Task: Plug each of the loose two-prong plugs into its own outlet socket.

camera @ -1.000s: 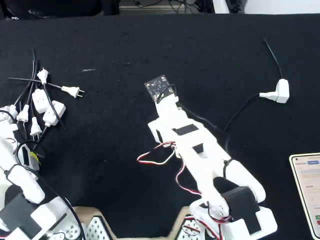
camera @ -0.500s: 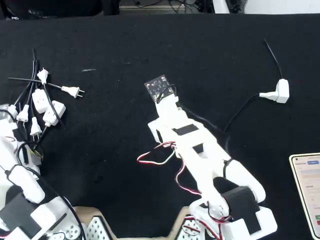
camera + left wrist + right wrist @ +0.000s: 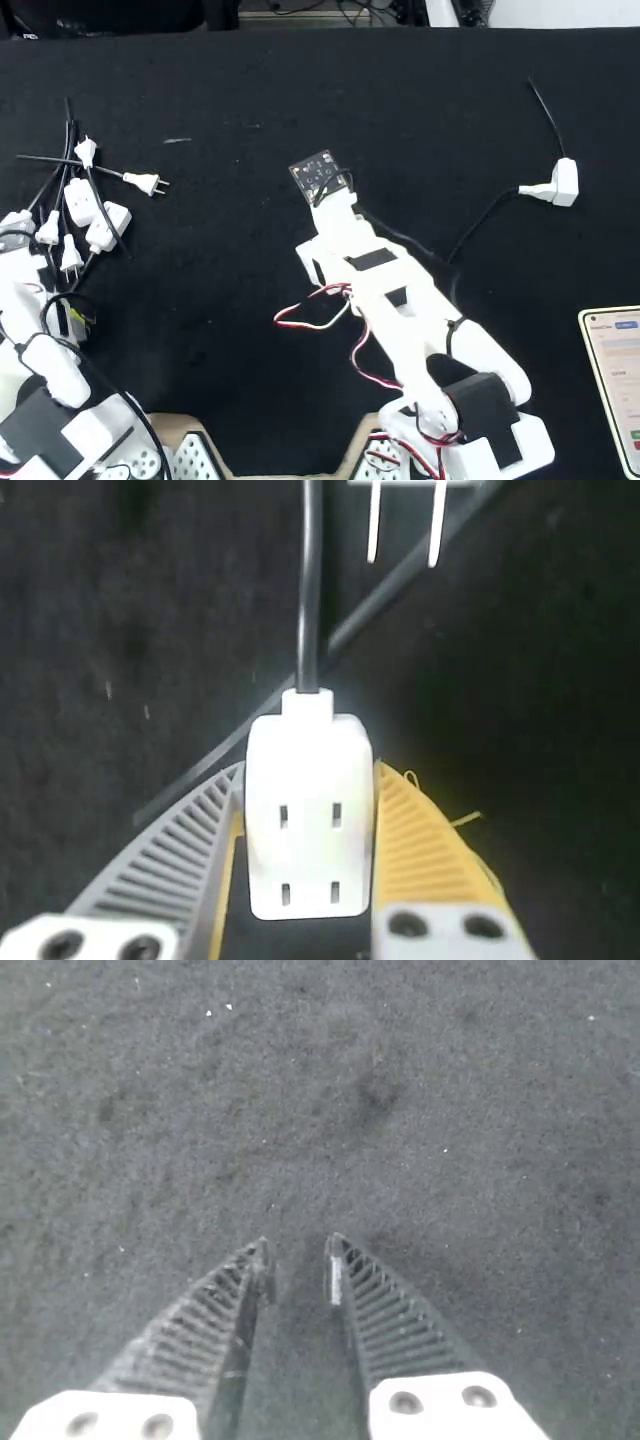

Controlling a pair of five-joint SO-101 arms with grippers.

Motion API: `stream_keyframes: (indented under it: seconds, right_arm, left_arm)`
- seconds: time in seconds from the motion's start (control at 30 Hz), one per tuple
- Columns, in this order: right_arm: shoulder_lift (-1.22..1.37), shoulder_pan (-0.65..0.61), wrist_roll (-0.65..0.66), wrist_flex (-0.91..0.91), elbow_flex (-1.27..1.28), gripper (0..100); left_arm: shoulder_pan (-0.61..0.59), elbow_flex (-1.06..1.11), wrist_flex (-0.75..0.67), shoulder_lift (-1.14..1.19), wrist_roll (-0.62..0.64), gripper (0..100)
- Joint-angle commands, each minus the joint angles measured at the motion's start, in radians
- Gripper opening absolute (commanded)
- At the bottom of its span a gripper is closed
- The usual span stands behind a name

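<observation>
Outlet socket (image 3: 308, 820) in left fingers (image 3: 412, 852) (black cord (image 3: 309, 580) attached), two-prong plug (image 3: 435, 525) nearby

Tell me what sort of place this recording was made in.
Probably a robotics lab bench rather than a home: a table under black cloth, one white robot arm beside another, and a heap of loose plugs and sockets laid out for practice.

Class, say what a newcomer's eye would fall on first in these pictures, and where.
The white outlet socket clamped between the left arm's jaws stands out first. Next come the white arm stretched over the middle of the black table, and the tangle of white plugs and sockets at its left edge.
</observation>
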Motion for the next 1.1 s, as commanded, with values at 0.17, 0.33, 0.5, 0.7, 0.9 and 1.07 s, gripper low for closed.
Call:
stream_keyframes:
  seconds: [0.17, 0.33, 0.5, 0.7, 0.9, 1.07]
  right_arm:
    - [-0.007, -0.015, 0.000, -0.026, -0.002, 8.2]
    - [-0.007, -0.015, 0.000, -0.026, -0.002, 8.2]
    - [-0.007, -0.015, 0.000, -0.026, -0.002, 8.2]
    - [-0.007, -0.015, 0.000, -0.026, -0.002, 8.2]
    - [-0.007, -0.015, 0.000, -0.023, -0.002, 8.2]
    - [-0.016, 0.011, -0.002, -0.018, -0.002, 8.2]
  left_arm:
    - [-0.033, -0.173, 0.215, -0.051, 0.006, 3]
    - [-0.079, -0.189, 0.241, -0.173, 0.002, 3]
    - [-0.122, -0.162, 0.241, -0.358, 0.006, 3]
    - [-0.036, -0.047, 0.236, -0.532, 0.084, 3]
    - [0.021, -0.062, 0.235, -0.718, 0.242, 3]
    - [0.180, -0.054, 0.235, -0.858, 0.279, 3]
